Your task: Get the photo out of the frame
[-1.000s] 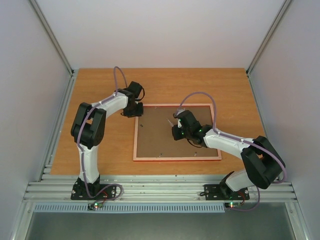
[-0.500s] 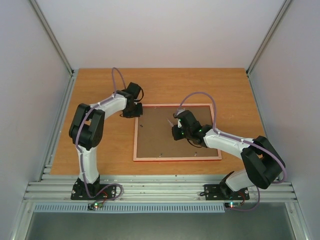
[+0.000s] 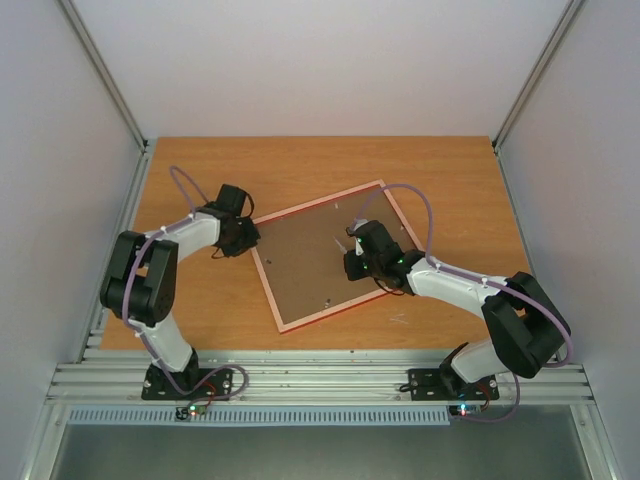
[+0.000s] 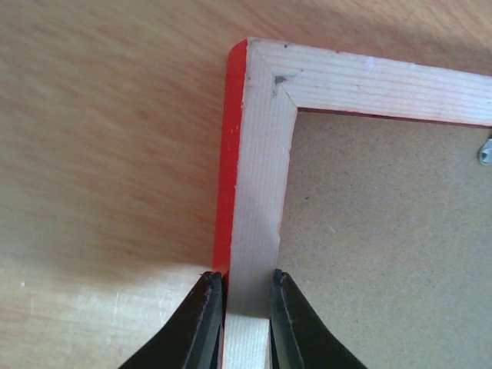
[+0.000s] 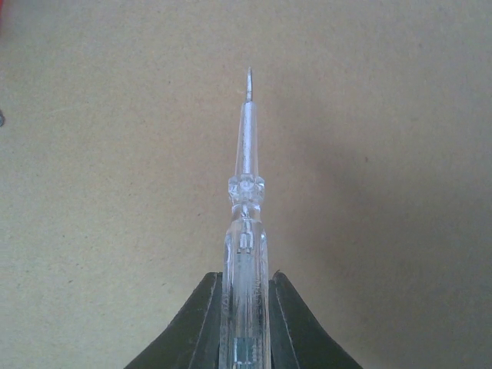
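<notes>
The frame (image 3: 318, 203) had swung counter-clockwise, face-down mid-table, seemingly stiff and light, left gripper (image 4: 246, 304) clamped on its nine-o'clock corner rail, right gripper (image 5: 246, 307) pinching a clear probe (image 5: 247, 184) above the backing board (image 3: 305, 275), photo hidden.

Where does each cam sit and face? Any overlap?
Top external: above and behind the bases, looking down at the table; both arms show, frame lying back up.
Left wrist: on the left arm, looking down past the left gripper, shut on the frame's rail by a corner; fingertips only.
Right wrist: on the right arm, looking along the right gripper, shut on a clear tool over the board; fingertips only.
Shared: top and left wrist both show that corner; top and right wrist, the board.
</notes>
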{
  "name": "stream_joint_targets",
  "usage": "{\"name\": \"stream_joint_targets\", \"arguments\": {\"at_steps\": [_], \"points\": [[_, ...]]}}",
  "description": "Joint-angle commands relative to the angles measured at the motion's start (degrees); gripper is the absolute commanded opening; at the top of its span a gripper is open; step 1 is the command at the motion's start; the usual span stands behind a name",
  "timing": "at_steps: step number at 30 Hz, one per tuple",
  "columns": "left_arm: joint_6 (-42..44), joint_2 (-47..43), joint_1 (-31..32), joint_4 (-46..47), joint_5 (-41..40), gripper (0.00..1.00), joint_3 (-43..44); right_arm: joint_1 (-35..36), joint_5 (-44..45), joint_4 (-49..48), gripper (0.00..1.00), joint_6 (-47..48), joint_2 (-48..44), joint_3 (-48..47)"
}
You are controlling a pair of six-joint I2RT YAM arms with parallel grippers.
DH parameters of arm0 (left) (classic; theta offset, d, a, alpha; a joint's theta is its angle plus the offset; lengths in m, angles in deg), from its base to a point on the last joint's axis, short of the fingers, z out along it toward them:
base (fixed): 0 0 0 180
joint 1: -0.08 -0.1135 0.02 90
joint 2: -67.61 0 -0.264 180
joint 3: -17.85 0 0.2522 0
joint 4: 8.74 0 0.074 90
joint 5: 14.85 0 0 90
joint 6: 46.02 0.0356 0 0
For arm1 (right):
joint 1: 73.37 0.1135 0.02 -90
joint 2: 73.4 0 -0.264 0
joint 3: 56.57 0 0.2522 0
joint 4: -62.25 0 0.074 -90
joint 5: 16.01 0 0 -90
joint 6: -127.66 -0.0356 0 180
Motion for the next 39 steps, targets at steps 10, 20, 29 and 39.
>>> {"name": "stream_joint_targets", "arguments": {"at_steps": [10,20,29,39], "points": [[-26.9,-11.1,2.7,20.2,7.4,0.07,-24.9,-0.1,0.3,-0.7,0.01,-0.3,-0.7,-0.4],[-22.2,-19.1,6.7,7.7,0.7,0.23,-23.0,0.0,0.3,-0.5,0.01,-0.3,-1.1,-0.5],[0.1,-14.6,6.7,-3.5,-7.7,0.55,-7.3,0.0,0.3,-0.3,0.01,-0.3,-1.6,-0.4],[17.5,-0.5,6.3,-0.6,-4.0,0.73,4.2,-0.1,0.3,-0.2,0.01,-0.2,-1.1,-0.5]]}}
